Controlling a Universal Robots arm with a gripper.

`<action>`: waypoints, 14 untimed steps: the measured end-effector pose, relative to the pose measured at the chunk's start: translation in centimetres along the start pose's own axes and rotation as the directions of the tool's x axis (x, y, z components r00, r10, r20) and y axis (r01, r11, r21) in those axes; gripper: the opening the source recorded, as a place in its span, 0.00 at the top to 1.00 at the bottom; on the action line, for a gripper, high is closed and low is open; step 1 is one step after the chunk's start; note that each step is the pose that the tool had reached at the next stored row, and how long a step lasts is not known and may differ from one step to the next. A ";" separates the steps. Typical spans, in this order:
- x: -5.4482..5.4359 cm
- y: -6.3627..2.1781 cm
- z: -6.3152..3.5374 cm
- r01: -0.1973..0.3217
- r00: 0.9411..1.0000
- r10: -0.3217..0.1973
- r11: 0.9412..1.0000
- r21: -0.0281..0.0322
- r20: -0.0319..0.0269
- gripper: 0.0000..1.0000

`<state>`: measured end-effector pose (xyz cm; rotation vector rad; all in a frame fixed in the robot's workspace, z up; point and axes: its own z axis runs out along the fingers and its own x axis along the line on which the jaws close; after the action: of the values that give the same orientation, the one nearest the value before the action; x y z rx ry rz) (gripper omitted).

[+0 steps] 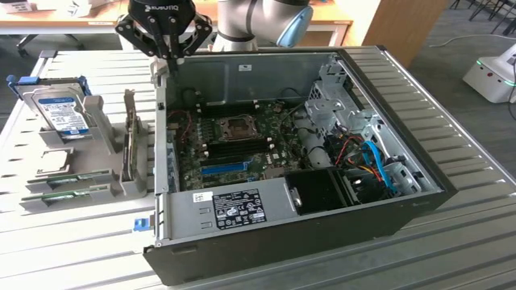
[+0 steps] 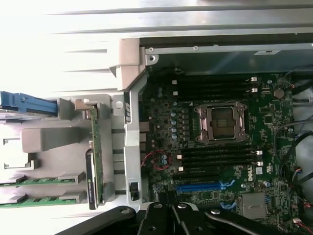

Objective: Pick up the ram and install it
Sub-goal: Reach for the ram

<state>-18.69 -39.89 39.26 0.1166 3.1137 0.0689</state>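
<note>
Exterior view: end effector (image 1: 168, 59) together beside case (image 1: 322, 238); wrist view: seemingly 2 ram sticks (image 2: 41, 181).

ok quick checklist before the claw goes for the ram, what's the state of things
1. claw empty: ok, holds nothing, above the case's rear corner.
2. claw open: not ok, shut.
3. ram reachable: ok, two green sticks sit uncovered in the grey rack.
4. memory slots free: ok, no sticks seated.
5. slot latches open: cannot tell.
</note>
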 end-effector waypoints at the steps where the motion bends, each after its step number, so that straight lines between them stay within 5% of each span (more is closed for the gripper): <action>1: 0.2 -0.01 0.00 0.000 1.000 0.000 1.000 0.000 0.000 0.90; 14: 2.6 -0.20 0.04 0.000 1.000 0.000 1.000 0.000 -0.002 0.90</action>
<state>-21.31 -39.88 39.16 0.1167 3.1154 0.0688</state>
